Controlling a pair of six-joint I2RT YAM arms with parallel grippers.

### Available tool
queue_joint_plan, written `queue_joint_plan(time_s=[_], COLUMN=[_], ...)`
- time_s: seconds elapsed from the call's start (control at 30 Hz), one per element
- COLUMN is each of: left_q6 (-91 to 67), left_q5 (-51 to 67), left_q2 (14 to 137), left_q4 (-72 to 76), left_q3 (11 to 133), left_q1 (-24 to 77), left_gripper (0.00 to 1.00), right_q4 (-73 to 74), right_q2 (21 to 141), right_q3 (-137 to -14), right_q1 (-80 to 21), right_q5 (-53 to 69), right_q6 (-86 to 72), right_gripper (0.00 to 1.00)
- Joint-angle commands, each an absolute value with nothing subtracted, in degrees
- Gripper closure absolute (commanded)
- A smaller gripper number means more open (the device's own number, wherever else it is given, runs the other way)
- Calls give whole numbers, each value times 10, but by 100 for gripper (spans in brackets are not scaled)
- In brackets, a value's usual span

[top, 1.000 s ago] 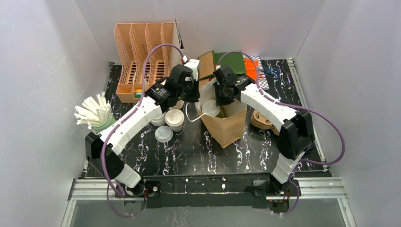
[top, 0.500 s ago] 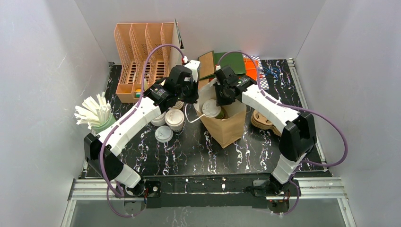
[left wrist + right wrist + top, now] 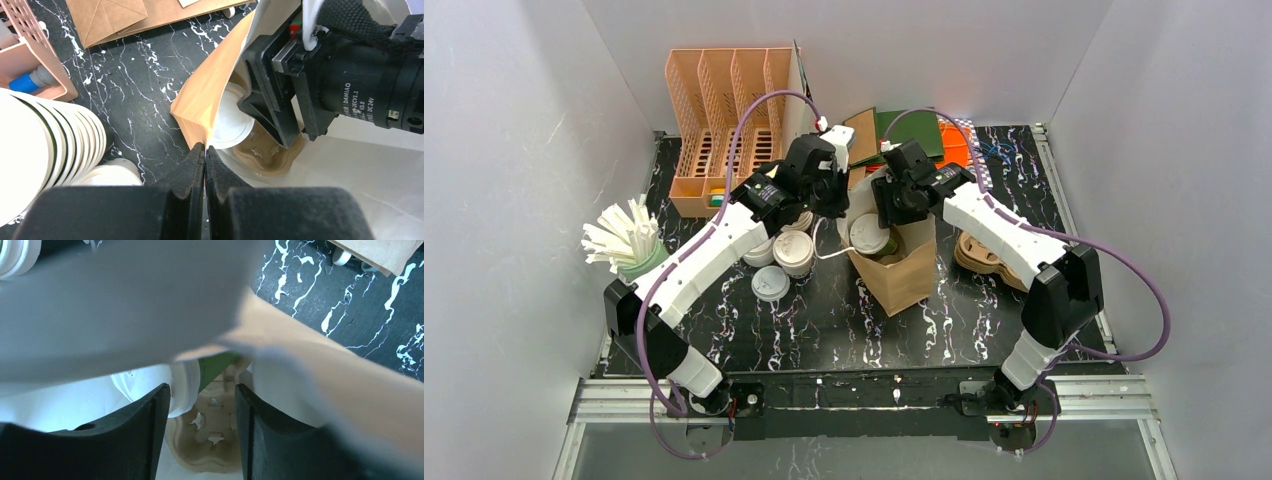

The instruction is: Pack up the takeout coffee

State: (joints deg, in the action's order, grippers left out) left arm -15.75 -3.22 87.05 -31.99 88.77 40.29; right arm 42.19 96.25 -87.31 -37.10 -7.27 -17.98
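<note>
**One cup going into the bag, held open for it**

Our left end effector (image 3: 205,150) is pinched together on the rim of the paper bag (image 3: 904,275), we judge to keep its mouth wide. Our right end effector (image 3: 202,400) reaches inside, fingers apart. The green-walled cup (image 3: 212,365) sits loose between them above the pulp carrier (image 3: 207,440), which should seat it upright. We count one bag, one carrier, one cup inside, and several white lids (image 3: 793,250) in plain sight on the worktop (image 3: 824,320).

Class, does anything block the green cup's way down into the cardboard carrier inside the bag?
Nothing visible does. The green cup lies tilted directly above the carrier, at the open fingers of the right gripper.
</note>
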Motion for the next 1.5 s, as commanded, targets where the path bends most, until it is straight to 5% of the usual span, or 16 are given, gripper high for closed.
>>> queue_joint_plan(time_s=[0.0, 0.37, 0.57, 1.47], left_q6=[-145, -158, -151, -134], left_q5=[-22, -23, -3, 44], left_q2=[859, 854, 858, 887], left_q4=[-338, -317, -307, -314], left_q3=[895, 885, 887, 927], left_q1=[406, 406, 406, 407], left_gripper=[100, 100, 100, 100], right_q4=[400, 290, 266, 352], right_q2=[935, 867, 856, 939], right_q3=[-874, -789, -771, -853], right_q1=[-374, -435, -437, -479], right_q5=[-65, -20, 41, 69], right_q6=[-148, 30, 101, 231], right_gripper=[38, 23, 2, 3])
